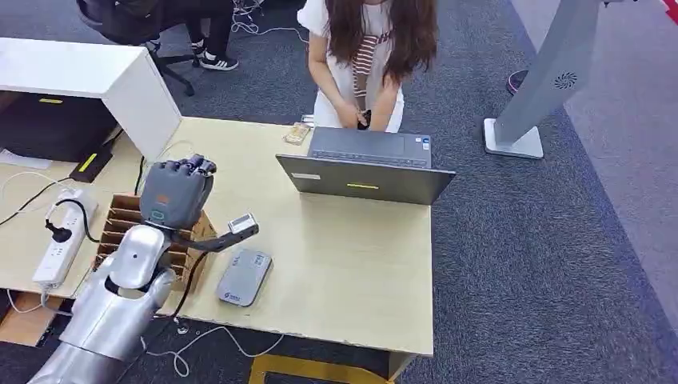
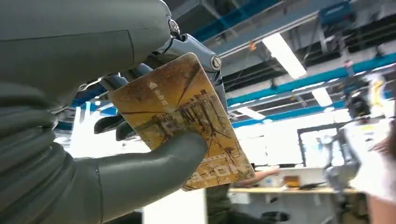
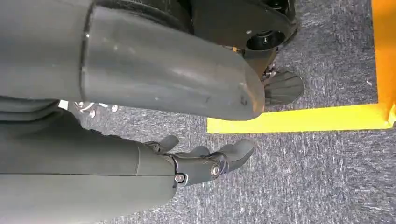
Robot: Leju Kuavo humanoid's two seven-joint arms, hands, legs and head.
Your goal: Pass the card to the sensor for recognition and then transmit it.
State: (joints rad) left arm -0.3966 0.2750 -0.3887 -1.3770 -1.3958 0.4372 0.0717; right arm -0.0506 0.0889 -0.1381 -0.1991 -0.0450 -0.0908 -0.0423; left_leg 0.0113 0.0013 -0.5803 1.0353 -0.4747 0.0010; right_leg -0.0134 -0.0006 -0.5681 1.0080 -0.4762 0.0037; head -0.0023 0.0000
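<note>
My left hand (image 1: 176, 192) is raised above the left part of the table, its back turned to the head camera. In the left wrist view its thumb (image 2: 140, 163) and fingers pinch a yellow-brown printed card (image 2: 187, 116), which stands upright. The grey card sensor (image 1: 244, 277) lies flat on the table just in front of and to the right of that hand, apart from it. A person (image 1: 364, 56) stands at the table's far side behind the laptop. My right hand (image 3: 201, 163) hangs over the carpet, fingers loosely apart, holding nothing.
An open grey laptop (image 1: 368, 164) sits at the far right of the wooden table (image 1: 352, 264). A cardboard organizer (image 1: 120, 220) stands under my left hand, with a white power strip (image 1: 60, 240) to its left. A white cabinet (image 1: 88, 76) stands at the back left.
</note>
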